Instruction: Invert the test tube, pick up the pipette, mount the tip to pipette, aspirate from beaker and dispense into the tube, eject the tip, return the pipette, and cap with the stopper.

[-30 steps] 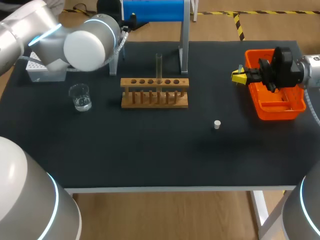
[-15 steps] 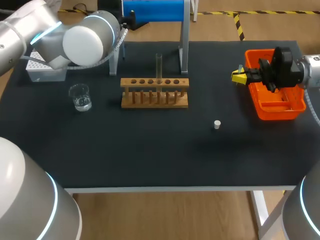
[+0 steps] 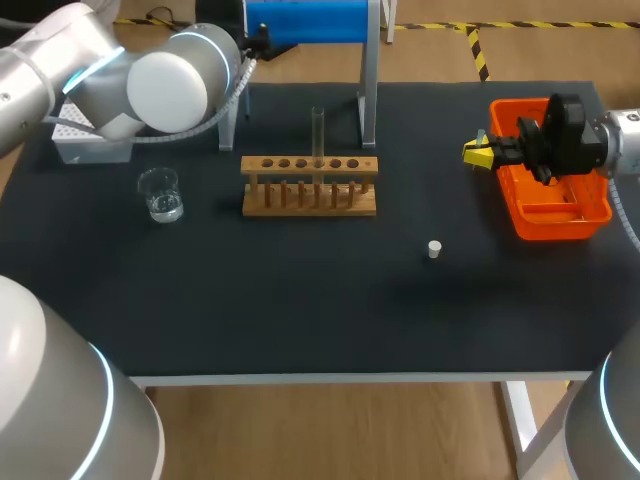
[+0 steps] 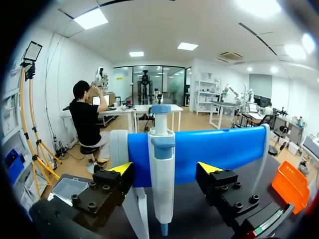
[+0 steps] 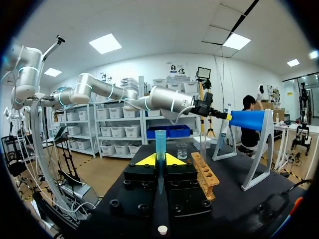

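The blue-and-white pipette (image 4: 161, 184) hangs on its blue stand (image 3: 305, 20). My left gripper (image 4: 165, 169) is open around it, one finger on each side with a gap to both. A clear test tube (image 3: 318, 128) stands upright in the wooden rack (image 3: 310, 185). The beaker (image 3: 160, 194) with a little liquid sits left of the rack. A white stopper (image 3: 434, 249) lies on the mat. My right gripper (image 3: 478, 153) hovers by the orange bin, shut on a blue pipette tip (image 5: 160, 147) held wide end up.
The orange bin (image 3: 600, 205) stands at the right edge, behind my right gripper. A grey tip box (image 3: 85, 140) sits at the far left under my left arm (image 3: 170, 85). The stand's metal legs (image 3: 368, 100) rise just behind the rack.
My left arm has shifted slightly. The right arm, tube, beaker and stopper have not moved.
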Controlling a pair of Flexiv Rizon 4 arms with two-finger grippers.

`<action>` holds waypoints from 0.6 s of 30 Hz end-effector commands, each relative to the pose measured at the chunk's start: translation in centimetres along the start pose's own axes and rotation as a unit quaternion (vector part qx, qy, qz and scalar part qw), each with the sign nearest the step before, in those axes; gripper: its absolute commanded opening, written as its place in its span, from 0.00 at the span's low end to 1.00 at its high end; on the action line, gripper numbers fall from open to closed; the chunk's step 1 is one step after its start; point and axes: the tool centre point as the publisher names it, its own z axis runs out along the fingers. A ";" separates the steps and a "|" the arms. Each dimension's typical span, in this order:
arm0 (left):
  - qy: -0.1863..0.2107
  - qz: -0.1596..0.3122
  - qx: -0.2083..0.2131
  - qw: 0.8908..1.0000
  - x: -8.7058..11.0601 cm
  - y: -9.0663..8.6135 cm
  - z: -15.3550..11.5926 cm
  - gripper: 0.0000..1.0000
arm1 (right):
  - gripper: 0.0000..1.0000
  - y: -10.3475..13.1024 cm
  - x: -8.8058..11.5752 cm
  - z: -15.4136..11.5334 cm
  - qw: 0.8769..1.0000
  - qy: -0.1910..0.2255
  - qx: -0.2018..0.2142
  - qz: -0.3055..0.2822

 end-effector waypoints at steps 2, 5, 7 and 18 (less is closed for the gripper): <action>-0.002 0.000 -0.003 1.000 -0.2 -0.2 0.4 0.78 | 0.00 0.0 0.0 -0.1 1.000 0.001 0.001 0.000; -0.004 0.000 -0.002 1.000 -0.3 -0.3 0.5 0.78 | 0.00 0.0 0.0 -0.1 1.000 0.001 0.001 0.000; -0.004 0.000 -0.002 1.000 -0.3 -0.4 0.6 0.81 | 0.00 0.0 0.0 -0.1 1.000 0.001 0.001 0.000; -0.006 -0.003 -0.001 1.000 -0.4 -0.3 0.9 0.74 | 0.00 0.0 0.0 -0.1 1.000 0.001 0.001 0.000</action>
